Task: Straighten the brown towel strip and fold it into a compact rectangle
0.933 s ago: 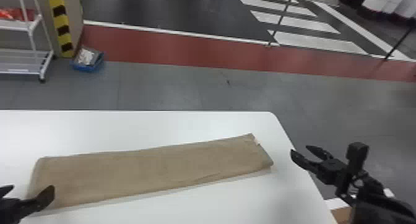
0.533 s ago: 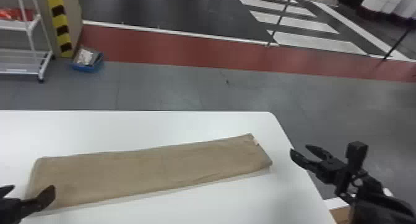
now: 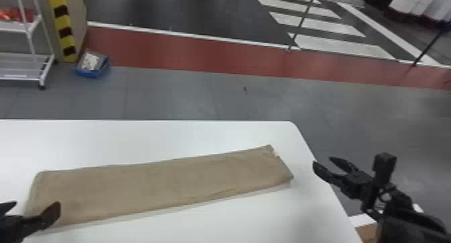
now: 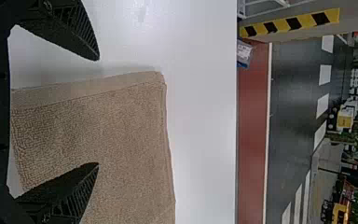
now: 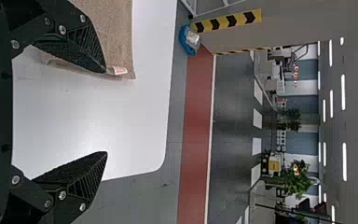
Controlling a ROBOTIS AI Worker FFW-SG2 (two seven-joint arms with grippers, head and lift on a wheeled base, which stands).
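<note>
At the left of the table [image 3: 167, 135], over the near part of the towel's left end: left gripper [image 3: 36, 203], fingers spread wide, nothing held. In the left wrist view, one finger above brown cloth, the other past its end, above white. Impossible to tell whether touching cloth or just over it.

Across the middle: towel [image 3: 161, 185], flat on the table, one long strip. Straightening apparently close to done (a faint ripple along the near edge, nothing bunched). Folding down to a compact rectangle left to do: neither end turned over towards the other. Hard to say if already doubled lengthwise; perhaps so, judging by a paler rim along the near side. Probably called for next: a firm pinch on one end, then a crosswise fold.

Long axis running left to right, a little aslant, with the left end nearer and the right end farther off, aimed towards the right edge of the table. At the right end, by the far corner of the cloth: tag [image 3: 276, 153], small and pale.

Farther right, around the table's right edge: right gripper [image 3: 322, 161], open too, with a clear gap between fingers and no hold on anything.
</note>
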